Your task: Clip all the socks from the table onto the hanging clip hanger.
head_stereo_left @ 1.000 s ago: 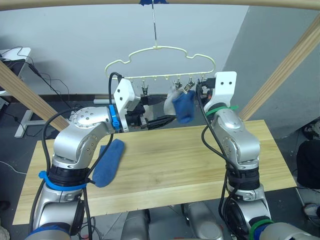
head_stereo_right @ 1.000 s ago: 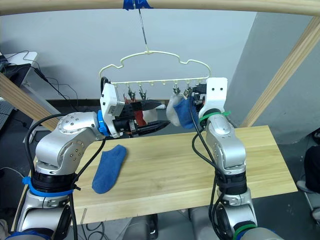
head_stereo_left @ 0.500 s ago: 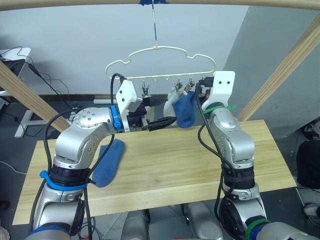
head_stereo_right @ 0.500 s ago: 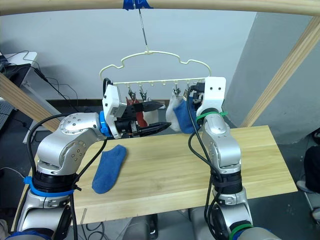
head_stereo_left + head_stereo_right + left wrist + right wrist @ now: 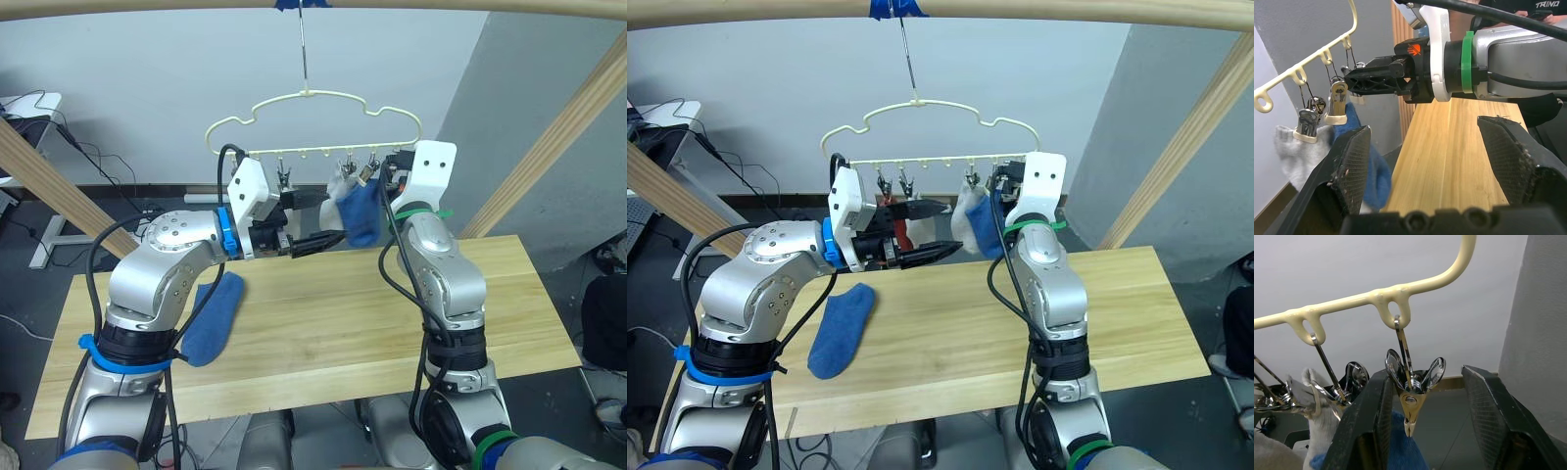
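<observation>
The right gripper [image 5: 1422,431] is raised to the end of the pale yellow clip hanger [image 5: 313,96], its two black fingers partly open on either side of the last metal clip [image 5: 1411,399], not touching it as far as I can see and holding nothing. That clip hangs from the hanger's outermost loop and a blue sock [image 5: 361,213] shows behind its tip; the sock hangs from the next clip inward, so I'd judge this one is empty and the gripper is placed to squeeze or let go of the clip's handles. Beside it a light grey sock [image 5: 967,220] hangs from the third clip in, touching the blue one, and a rust red sock [image 5: 896,217] shows further along behind the left arm. The left gripper [image 5: 1435,161] is held level just below the hanger's clip row, pointing across toward the right gripper, its mesh-faced fingers wide apart and empty. I'd guess it waits there to steady a sock or the swinging hanger if needed. One more blue sock [image 5: 843,328] lies flat on the wooden table [image 5: 392,323] on the robot's left, partly tucked behind the left arm, well apart from the hanger, so the job looks to me unfinished.
</observation>
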